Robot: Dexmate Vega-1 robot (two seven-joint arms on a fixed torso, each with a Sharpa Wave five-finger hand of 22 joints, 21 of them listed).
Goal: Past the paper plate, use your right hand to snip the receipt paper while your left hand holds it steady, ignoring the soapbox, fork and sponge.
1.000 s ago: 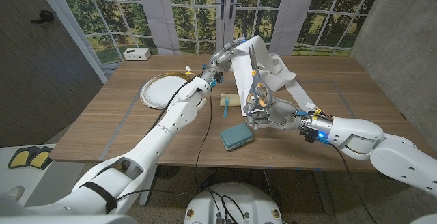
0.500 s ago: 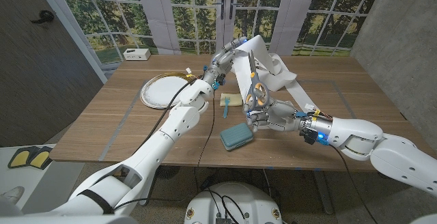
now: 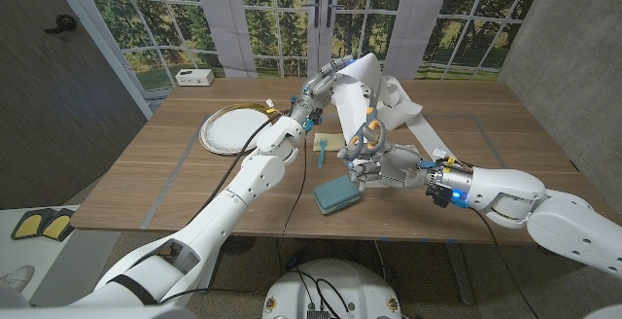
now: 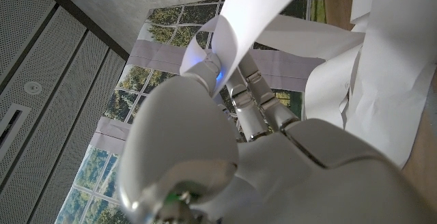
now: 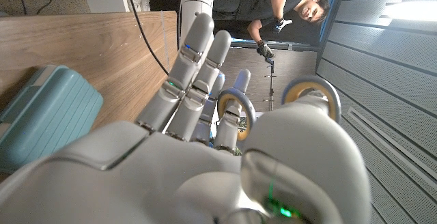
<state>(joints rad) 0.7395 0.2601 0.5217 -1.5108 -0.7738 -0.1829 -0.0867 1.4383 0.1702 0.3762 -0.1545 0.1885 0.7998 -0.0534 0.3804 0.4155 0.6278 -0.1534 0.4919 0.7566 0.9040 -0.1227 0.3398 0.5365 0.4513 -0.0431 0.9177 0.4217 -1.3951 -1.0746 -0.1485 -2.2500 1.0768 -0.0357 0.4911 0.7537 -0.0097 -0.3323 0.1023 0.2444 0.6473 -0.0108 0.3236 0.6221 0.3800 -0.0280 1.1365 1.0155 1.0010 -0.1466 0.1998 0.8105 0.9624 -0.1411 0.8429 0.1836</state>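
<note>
Left hand [image 3: 328, 74] pinching receipt paper [image 3: 352, 90] aloft past plate [image 3: 229, 127]. Right hand [image 3: 374, 163] gripping scissors [image 3: 364, 136] beside strip. Paper looking thin, floppy (tearing easily); cutting taut span near pinch seems best.

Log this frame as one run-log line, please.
left hand: holds receipt paper raised | right hand: grips scissors at strip | paper plate, soapbox: untouched | cut: cannot tell

No legible text, labels, brands or numbers on any object in the three views; receipt paper [image 3: 362, 90] surface appears blank at this resolution.
</note>
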